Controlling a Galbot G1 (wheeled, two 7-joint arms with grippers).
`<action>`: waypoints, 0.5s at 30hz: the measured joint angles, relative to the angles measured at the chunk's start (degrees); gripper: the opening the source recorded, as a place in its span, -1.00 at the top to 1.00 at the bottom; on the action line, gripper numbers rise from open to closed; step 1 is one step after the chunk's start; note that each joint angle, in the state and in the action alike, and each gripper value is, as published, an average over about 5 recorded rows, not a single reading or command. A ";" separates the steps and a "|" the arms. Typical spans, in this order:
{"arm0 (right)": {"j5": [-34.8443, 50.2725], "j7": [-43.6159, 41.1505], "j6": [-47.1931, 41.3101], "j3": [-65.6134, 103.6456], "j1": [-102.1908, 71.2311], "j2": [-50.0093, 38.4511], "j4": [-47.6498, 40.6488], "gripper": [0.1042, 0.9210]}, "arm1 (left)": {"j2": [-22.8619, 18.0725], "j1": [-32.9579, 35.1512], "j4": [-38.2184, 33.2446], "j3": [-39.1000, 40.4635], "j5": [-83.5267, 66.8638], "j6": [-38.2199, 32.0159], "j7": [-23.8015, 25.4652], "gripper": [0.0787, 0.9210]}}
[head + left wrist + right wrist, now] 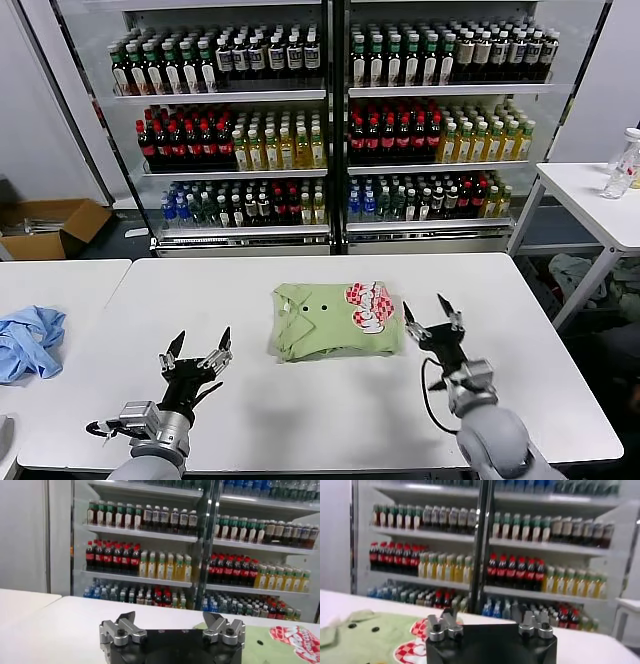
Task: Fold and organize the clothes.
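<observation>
The light green shirt (pixel 335 318) lies folded into a compact rectangle at the middle of the white table (pixel 300 410), collar to the left and the red-and-white graphic at its right end. It also shows in the left wrist view (pixel 280 639) and the right wrist view (pixel 370 637). My left gripper (pixel 199 348) is open and empty above the table, left of and nearer than the shirt. My right gripper (pixel 432 312) is open and empty, just off the shirt's right edge.
A light blue garment (pixel 28 340) lies on a second table at the left. Glass-door fridges full of bottles (pixel 330 110) stand behind. A cardboard box (pixel 45 228) sits on the floor at left; another table with a bottle (pixel 622 165) stands at right.
</observation>
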 measured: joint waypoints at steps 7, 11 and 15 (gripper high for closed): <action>-2.15 1.40 4.78 3.39 -7.91 0.39 5.97 -0.76 | -0.43 1.10 -1.40 0.31 1.16 -0.39 0.08 -0.77; -2.78 2.11 5.57 4.66 -10.49 0.74 8.26 -0.76 | -0.26 1.93 -2.25 0.20 1.64 -0.70 0.38 -0.77; -3.05 2.85 5.61 5.46 -12.12 1.05 9.92 -0.76 | -0.20 2.73 -3.10 -0.04 1.83 -0.76 0.70 -0.77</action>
